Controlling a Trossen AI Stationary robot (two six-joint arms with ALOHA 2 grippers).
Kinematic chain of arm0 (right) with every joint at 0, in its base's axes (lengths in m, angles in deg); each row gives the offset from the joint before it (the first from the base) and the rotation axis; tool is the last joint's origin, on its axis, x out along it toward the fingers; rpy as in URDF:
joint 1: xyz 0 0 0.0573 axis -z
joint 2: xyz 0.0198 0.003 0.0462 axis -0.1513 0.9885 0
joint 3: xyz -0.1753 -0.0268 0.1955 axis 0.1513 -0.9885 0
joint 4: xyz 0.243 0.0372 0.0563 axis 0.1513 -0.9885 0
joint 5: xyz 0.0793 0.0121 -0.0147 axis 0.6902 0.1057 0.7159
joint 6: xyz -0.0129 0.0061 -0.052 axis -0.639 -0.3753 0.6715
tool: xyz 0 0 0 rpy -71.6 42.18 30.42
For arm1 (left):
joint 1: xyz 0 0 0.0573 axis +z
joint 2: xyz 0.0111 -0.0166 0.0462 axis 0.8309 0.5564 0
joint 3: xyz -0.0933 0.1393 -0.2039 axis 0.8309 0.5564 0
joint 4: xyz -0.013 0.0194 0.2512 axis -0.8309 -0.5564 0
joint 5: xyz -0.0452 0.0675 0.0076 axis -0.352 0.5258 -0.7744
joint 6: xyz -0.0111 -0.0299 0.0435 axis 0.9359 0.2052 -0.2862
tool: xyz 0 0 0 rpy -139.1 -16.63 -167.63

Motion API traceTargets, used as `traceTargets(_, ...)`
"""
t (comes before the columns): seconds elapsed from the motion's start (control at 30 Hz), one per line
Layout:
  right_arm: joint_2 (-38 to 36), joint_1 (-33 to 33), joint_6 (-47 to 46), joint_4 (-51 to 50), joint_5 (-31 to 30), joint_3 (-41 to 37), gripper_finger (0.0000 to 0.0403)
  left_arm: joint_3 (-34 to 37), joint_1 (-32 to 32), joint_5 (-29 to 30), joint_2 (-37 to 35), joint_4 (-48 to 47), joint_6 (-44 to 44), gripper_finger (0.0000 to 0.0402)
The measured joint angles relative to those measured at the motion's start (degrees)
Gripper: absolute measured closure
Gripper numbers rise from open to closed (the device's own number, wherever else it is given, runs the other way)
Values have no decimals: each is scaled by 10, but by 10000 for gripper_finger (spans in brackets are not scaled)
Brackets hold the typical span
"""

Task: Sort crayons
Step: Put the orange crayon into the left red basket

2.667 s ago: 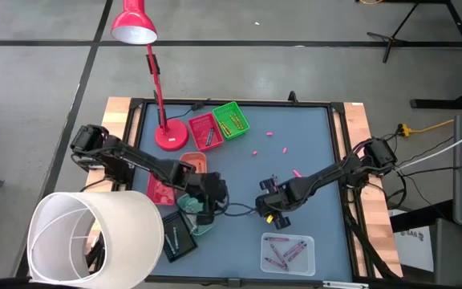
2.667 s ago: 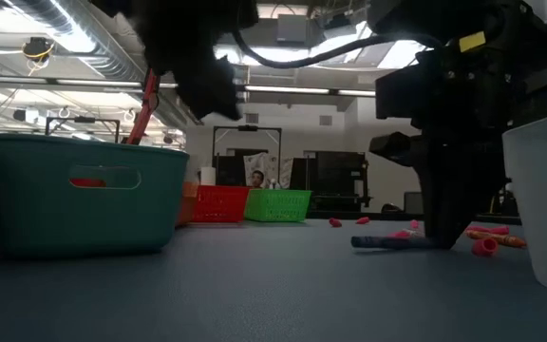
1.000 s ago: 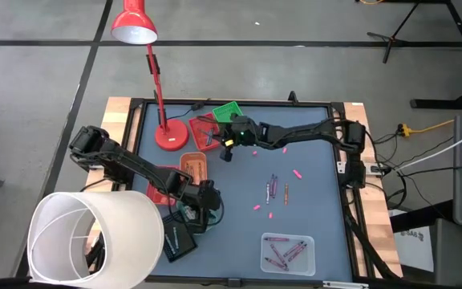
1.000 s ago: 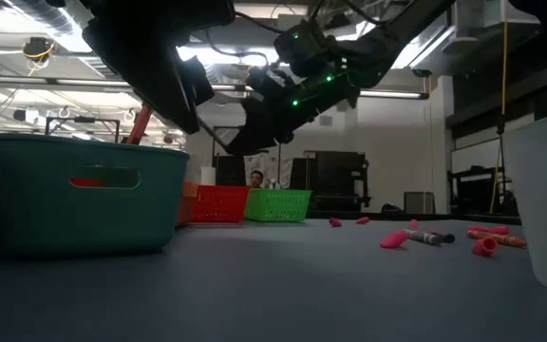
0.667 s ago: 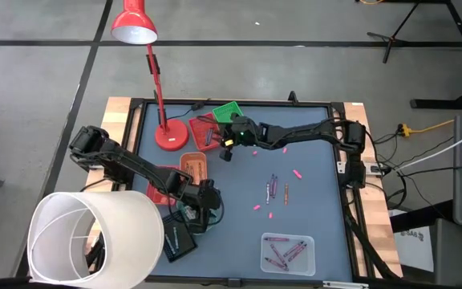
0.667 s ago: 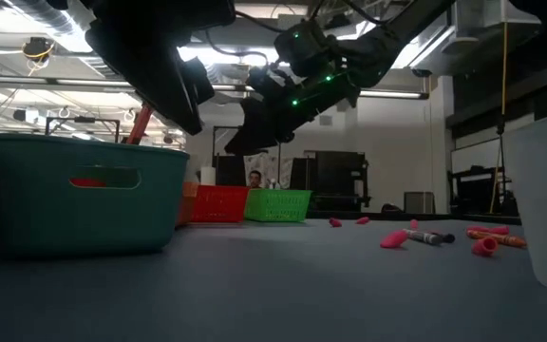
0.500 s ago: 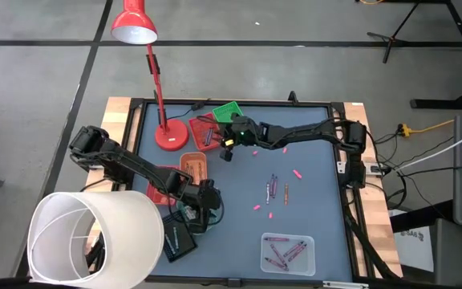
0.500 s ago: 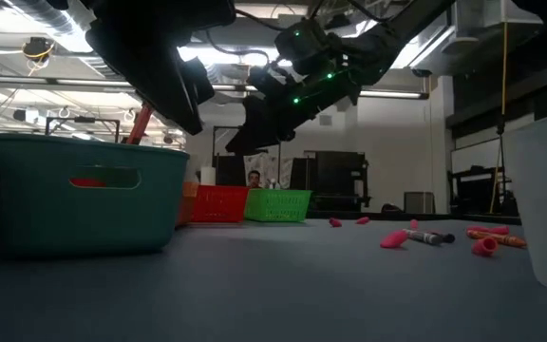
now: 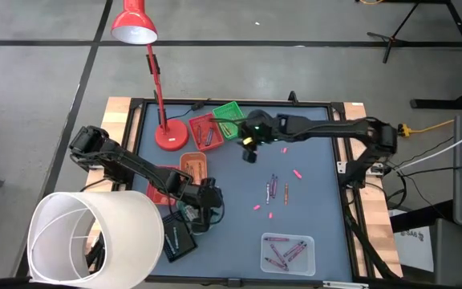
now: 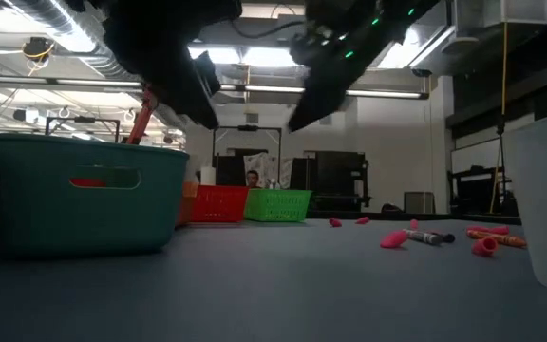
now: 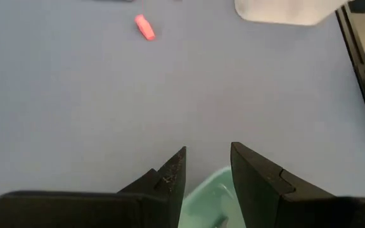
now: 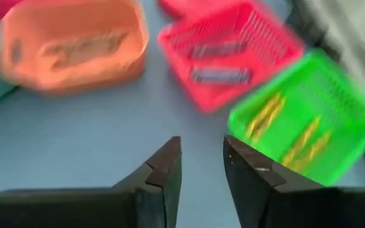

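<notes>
Pulling back from the red basket [image 9: 205, 131] and green basket [image 9: 232, 118] at the far side of the tabletop [image 9: 311, 168], the right gripper [image 9: 249, 148] now hangs with empty jaws apart, so its crayon seems delivered. Loose crayons [image 9: 273, 188] lie mid-table, others in the clear tray [image 9: 287, 253]. The left gripper [image 9: 202, 210] waits over the teal bin [image 11: 215, 202], jaws apart.

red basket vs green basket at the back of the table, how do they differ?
Colour: the red basket is red, the green basket bright green. Contents: the red basket holds dark crayons, the green basket yellow-orange crayons. Position: the red basket sits nearer the lamp base; the green basket is on its far side, closer to the right hand. Both are small mesh-walled baskets standing side by side.
</notes>
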Motion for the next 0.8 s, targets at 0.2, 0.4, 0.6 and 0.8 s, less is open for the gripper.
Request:
traceTargets(0.2,-79,-25,-71,-192,25,0,287,0,0,35,0,34,-1,294)
traceTargets(0.4,-126,-102,-113,-341,6,0,288,0,0,70,0,70,-1,294)
traceTargets(0.6,-140,-200,-132,-426,-62,-3,288,0,1,75,0,82,-1,294)
traceTargets(0.8,-141,-272,-128,-430,-70,-63,288,0,1,77,0,86,-1,294)
